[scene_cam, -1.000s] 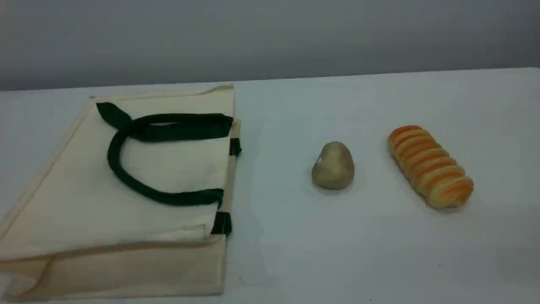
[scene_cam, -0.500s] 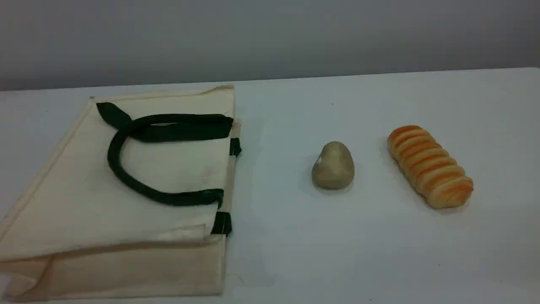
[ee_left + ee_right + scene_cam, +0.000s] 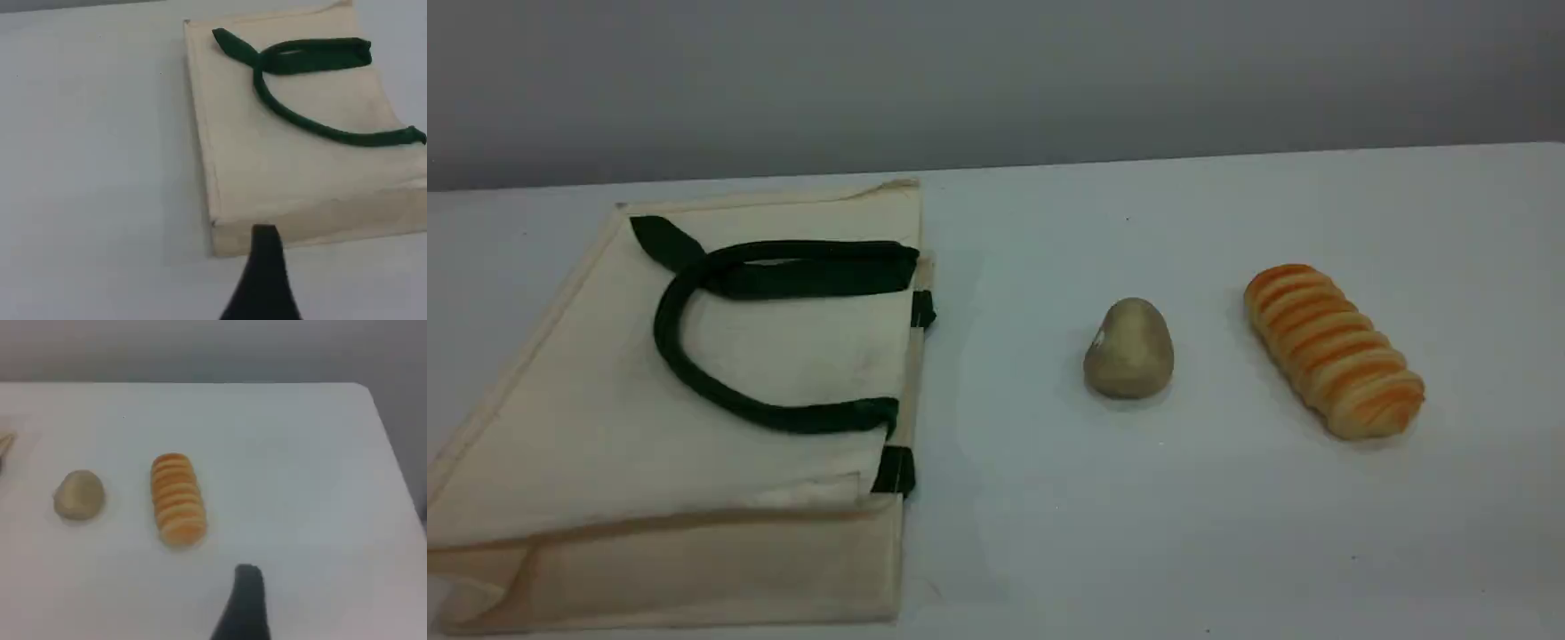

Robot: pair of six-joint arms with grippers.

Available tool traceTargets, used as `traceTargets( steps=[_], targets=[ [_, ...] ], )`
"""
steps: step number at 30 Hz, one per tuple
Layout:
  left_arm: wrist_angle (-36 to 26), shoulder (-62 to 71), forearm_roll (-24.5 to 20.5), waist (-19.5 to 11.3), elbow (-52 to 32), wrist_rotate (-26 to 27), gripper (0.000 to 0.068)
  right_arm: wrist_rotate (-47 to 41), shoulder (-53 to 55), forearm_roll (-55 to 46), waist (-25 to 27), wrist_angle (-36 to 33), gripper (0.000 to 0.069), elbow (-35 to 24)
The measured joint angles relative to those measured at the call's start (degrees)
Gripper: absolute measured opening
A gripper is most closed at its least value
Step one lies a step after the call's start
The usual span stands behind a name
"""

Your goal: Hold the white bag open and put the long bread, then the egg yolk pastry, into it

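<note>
The white bag (image 3: 587,444) lies flat on the table's left side, its mouth edge facing right and its dark green handles (image 3: 694,382) folded over it. Right of centre sits the egg yolk pastry (image 3: 1129,348), and the long bread (image 3: 1332,348) lies further right. No arm appears in the scene view. In the left wrist view, one dark fingertip (image 3: 265,240) hovers above the near corner of the white bag (image 3: 267,153). In the right wrist view, one fingertip (image 3: 248,580) hangs over bare table, near the long bread (image 3: 177,497) and the egg yolk pastry (image 3: 79,495). Neither gripper holds anything.
The white table (image 3: 1227,533) ends at a grey wall behind. Its right corner and edge (image 3: 393,453) show in the right wrist view. Bare table lies between the bag's mouth and the pastry.
</note>
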State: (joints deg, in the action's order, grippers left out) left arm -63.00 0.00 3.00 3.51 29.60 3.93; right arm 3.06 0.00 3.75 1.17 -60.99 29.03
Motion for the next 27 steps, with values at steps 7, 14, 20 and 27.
traceTargets(
  steps=[7,14,20,27],
  targets=[
    [0.4,0.0,0.0,0.0,0.0,0.0,0.0536,0.0,0.0,0.0,0.0,0.0,0.0588,0.0],
    [0.9,0.0,0.0,0.0,0.0,0.1,0.0536,0.0,0.0,0.0,0.0,0.0,0.0588,0.0],
    [5.9,0.7,-0.1,0.6,1.2,-0.2,0.0536,-1.2,0.0,-0.2,-1.6,1.5,0.0588,1.0],
    [10.8,10.2,-1.1,0.7,4.5,-5.7,0.0536,-3.4,7.1,-1.0,-5.3,8.5,0.0588,4.9]
  ],
)
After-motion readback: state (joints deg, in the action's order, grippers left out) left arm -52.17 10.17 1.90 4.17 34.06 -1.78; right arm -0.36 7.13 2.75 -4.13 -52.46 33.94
